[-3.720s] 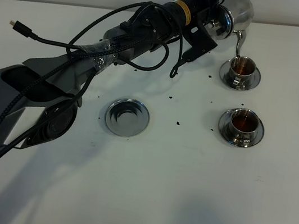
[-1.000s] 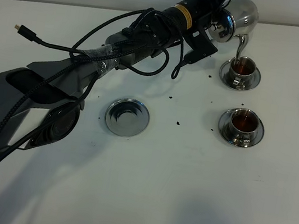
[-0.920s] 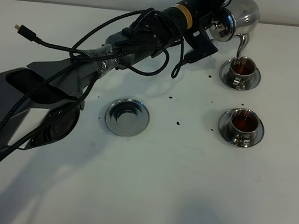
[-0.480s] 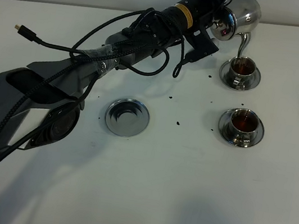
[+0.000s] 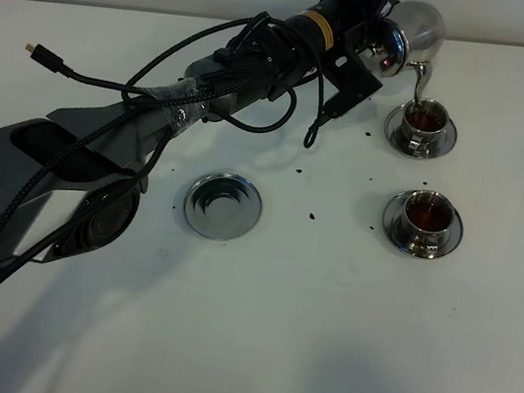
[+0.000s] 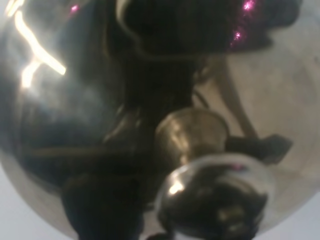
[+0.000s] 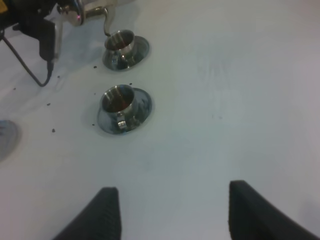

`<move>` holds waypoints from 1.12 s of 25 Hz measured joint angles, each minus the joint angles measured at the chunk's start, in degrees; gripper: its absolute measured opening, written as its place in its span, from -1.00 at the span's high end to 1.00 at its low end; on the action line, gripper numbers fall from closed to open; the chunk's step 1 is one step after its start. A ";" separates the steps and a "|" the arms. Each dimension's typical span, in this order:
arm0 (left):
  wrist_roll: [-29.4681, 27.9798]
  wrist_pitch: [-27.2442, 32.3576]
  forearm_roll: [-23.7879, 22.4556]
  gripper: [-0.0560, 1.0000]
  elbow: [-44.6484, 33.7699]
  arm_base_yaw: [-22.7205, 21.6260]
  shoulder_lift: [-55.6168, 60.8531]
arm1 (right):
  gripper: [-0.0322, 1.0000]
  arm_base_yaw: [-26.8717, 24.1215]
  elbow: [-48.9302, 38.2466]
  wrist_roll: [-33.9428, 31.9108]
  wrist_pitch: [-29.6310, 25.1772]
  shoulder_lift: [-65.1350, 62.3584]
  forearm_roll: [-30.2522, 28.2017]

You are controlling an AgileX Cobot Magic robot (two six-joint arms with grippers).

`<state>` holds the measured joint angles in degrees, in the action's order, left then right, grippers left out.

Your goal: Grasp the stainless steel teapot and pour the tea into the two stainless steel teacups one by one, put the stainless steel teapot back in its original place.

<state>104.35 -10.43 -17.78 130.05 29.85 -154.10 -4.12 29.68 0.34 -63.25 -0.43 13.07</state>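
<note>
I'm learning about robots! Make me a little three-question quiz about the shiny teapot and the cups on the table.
1. True or false: the left claw holds the shiny rounded steel teapot tilted above the farther small steel cup.
2. Which holds brown tea? A) only the farther cup B) only the nearer small steel cup C) both
3. Fill in: the flat round ringed steel saucer on the white table has ______ standing on it.

Key: 1 true; 2 C; 3 nothing
</note>
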 joint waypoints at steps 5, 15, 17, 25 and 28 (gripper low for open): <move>-3.46 4.74 5.81 0.44 0.00 0.00 0.00 | 0.01 0.00 0.00 0.00 0.00 0.00 0.00; -23.56 29.99 6.73 0.44 0.00 0.00 7.67 | 0.01 0.00 0.00 0.00 0.00 0.00 0.00; -28.20 34.86 7.13 0.44 0.05 0.00 9.66 | 0.01 0.00 0.00 0.00 0.00 0.00 0.00; -49.66 56.39 13.44 0.44 0.05 0.18 13.30 | 0.01 0.00 0.00 0.00 0.00 0.00 0.00; -57.40 64.11 14.00 0.44 0.05 0.76 13.44 | 0.01 0.00 0.00 0.00 0.00 0.00 0.00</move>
<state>46.95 53.69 -3.78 130.10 30.61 -140.66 -4.12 29.68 0.34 -63.25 -0.43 13.07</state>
